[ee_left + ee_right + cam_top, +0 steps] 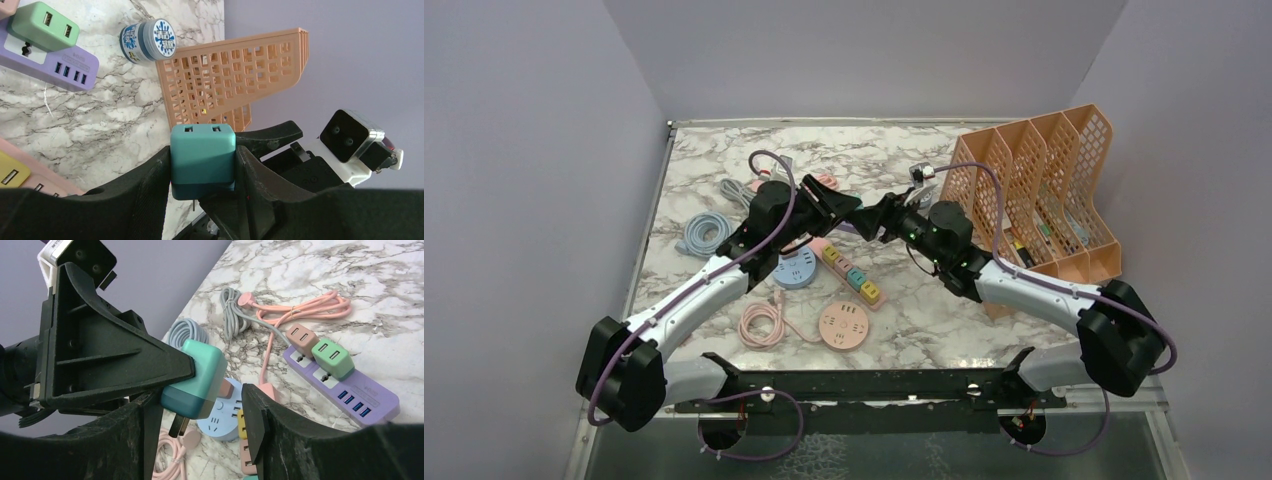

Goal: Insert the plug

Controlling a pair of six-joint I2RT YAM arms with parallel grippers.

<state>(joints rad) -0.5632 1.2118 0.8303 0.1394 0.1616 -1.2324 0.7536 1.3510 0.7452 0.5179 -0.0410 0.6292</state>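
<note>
My left gripper [202,152] is shut on a teal cube plug [202,160] and holds it in the air above the table's middle. Its two metal prongs [179,426] point down. In the right wrist view the teal plug [197,380] hangs between my right gripper's [200,427] spread fingers [260,420], with a gap on the right side. Both grippers meet in the top view, left gripper [844,208] and right gripper [876,216]. Below lie a blue round socket [227,417], a pink strip [849,272] and a purple strip [345,385].
An orange mesh file rack [1044,190] stands at the right. A small jar [148,41] sits near it. A pink round socket [843,324] with coiled cable lies in front. A blue-grey cable coil [704,232] lies left. A green adapter [332,357] sits in the purple strip.
</note>
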